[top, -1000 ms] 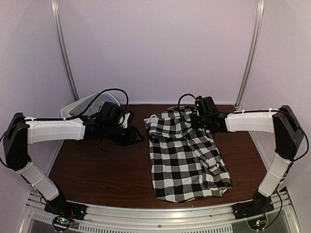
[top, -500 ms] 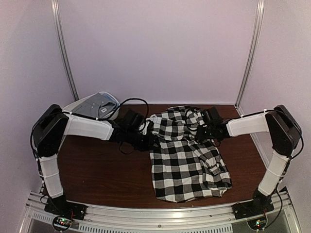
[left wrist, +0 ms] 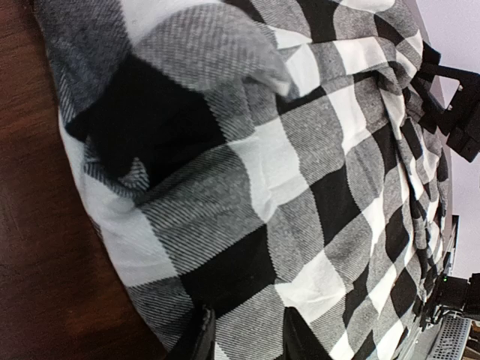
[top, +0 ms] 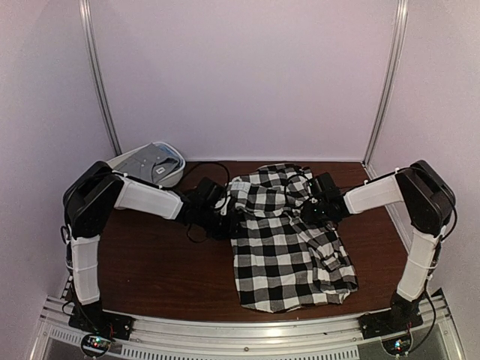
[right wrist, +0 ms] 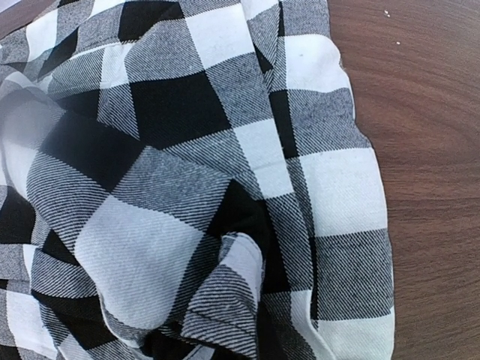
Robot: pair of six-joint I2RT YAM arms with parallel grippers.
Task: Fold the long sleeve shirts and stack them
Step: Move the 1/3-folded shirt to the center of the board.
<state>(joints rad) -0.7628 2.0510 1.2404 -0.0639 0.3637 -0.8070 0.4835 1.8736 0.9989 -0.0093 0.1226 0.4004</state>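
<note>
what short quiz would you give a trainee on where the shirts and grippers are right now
1. True or false: the grey shirt lies in the white tub at the far left corner.
2. The checked shirt lies: A in the tub; B on the table; C hanging off the near edge.
3. Fill in: the left gripper and right gripper are both at the checked shirt's ____ half (near or far).
Key: 1 true; 2 B; 3 far.
</note>
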